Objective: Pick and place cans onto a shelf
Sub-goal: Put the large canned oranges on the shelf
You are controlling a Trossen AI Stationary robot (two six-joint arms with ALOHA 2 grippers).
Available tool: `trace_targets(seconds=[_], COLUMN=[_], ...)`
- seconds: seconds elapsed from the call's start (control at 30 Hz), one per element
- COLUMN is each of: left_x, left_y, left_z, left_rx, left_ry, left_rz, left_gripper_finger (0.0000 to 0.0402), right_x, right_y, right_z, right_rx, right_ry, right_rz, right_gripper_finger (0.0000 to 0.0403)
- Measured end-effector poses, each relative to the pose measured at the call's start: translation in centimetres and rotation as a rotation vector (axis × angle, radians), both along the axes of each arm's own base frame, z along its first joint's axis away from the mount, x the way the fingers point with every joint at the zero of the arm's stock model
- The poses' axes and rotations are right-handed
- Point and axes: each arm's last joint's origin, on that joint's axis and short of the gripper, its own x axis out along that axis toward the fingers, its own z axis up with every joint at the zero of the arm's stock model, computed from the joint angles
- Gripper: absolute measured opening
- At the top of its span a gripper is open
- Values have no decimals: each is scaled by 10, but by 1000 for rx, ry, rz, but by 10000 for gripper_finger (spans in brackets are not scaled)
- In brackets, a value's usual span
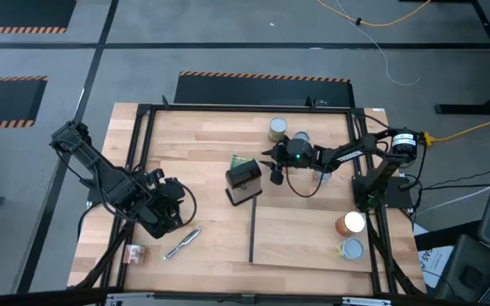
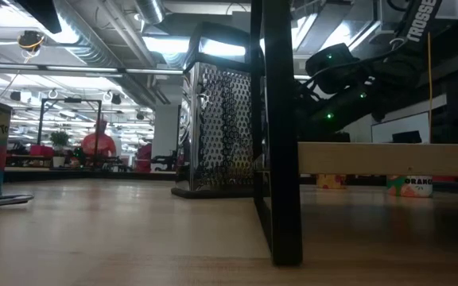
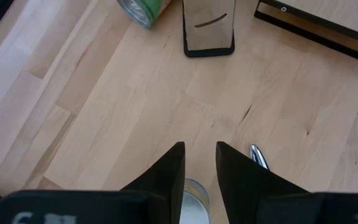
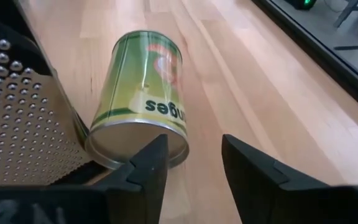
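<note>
A green-labelled can (image 4: 143,93) lies on its side against the metal grater (image 1: 243,183), its metal end facing my right gripper (image 4: 194,158). That gripper is open, with one fingertip (image 4: 154,152) just in front of the can's rim; it also shows in the high view (image 1: 276,172). Two cans (image 1: 277,129) stand at the far side and two more (image 1: 351,224) on the shelf (image 1: 309,238). My left gripper (image 3: 199,155) is slightly open, well above the table at the left. A silver can rim (image 3: 194,190) shows in its gap. My right gripper: I cannot tell whether its fingertip touches the lying can's rim (image 4: 166,134); the fingers are at the can's metal end. My left gripper: it does not touch the can showing in its gap.
A thin silver pen-like tool (image 1: 183,242) lies near my left gripper, with a small can (image 1: 132,253) at the near left corner. The shelf's black bar (image 1: 253,231) stands upright near the middle. A black frame (image 1: 143,110) rims the table.
</note>
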Motion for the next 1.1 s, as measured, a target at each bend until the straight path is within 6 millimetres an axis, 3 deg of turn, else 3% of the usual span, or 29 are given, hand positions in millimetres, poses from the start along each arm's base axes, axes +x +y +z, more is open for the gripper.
trace_targets(seconds=[0.43, 0.77, 1.1], left_x=[0, 0, 0], left_y=[0, 0, 0], left_z=[0, 0, 0], left_rx=[-1, -4, -3], left_ry=[-1, -2, -4], left_rz=[0, 0, -2], left_gripper_finger=[84, 84, 84], right_x=[8, 31, 34], right_y=[-1, -6, -6], right_z=[-19, -16, -15], right_rx=[-10, -51, -57], right_ry=[6, -14, -7], right_rz=[36, 73, 117], right_gripper_finger=[156, 154, 98])
